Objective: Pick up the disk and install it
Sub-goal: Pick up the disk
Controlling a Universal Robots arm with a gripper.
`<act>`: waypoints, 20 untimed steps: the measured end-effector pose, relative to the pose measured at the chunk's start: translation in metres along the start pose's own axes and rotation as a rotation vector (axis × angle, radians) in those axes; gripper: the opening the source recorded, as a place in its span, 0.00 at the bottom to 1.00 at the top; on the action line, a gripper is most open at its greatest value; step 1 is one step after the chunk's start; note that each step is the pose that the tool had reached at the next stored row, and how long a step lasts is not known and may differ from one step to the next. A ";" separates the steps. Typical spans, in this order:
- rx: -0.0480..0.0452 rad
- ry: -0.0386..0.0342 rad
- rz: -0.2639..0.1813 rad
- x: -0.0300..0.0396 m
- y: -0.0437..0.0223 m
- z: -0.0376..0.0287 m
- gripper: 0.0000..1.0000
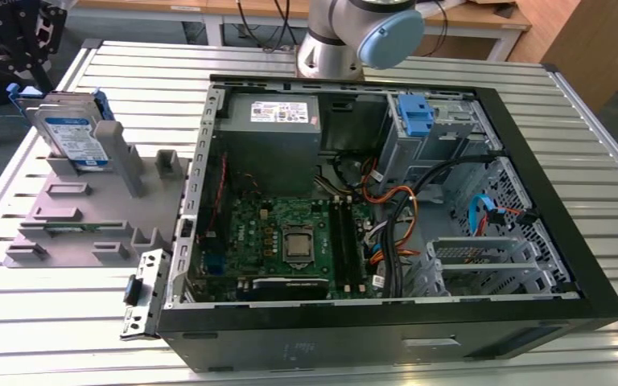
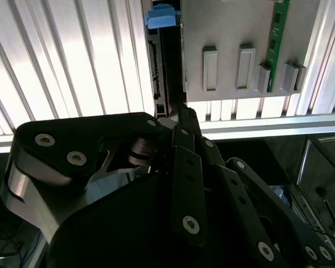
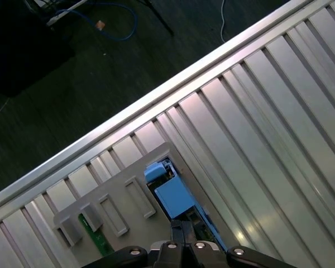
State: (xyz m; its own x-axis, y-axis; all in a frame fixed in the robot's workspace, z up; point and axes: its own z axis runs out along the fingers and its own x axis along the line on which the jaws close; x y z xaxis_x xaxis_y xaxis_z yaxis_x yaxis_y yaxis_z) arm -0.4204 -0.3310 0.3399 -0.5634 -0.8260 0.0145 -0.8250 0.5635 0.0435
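Exterior view: one flat silver-grey disk point(image 1: 76, 135) in a blue carrier stands upright in one grey plastic holder point(image 1: 73, 213), beside one open black computer case point(image 1: 395, 326). One black gripper point(image 3: 182, 226), its jaws drawn together, hangs over the disk.

Ribbed aluminium table point(image 1: 594, 121) noted under the work, slats run from the exterior view's left to its right. Bright glare is recorded on the slats point(image 2: 61, 72) in the second wrist view. A wooden bench point(image 1: 481, 18) is seen at the far side, with black cables point(image 1: 280, 20) hung before it. A wooden cabinet point(image 1: 599, 40) is seen at the exterior view's far right. In the first wrist view a dark floor point(image 3: 56, 95) is seen beyond the table edge, with a blue cable point(image 3: 133, 25) laid on it.
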 end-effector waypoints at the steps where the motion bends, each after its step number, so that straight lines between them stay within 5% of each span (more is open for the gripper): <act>1: 0.0001 0.0001 -0.005 -0.0001 0.0000 0.0001 0.11; 20: 0.0041 0.0120 -0.277 -0.0002 -0.0003 0.0014 0.11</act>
State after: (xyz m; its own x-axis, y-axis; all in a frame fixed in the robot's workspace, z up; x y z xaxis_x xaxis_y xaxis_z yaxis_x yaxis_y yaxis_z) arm -0.4201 -0.3310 0.3385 -0.3160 -0.9486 0.0145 -0.9477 0.3163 0.0434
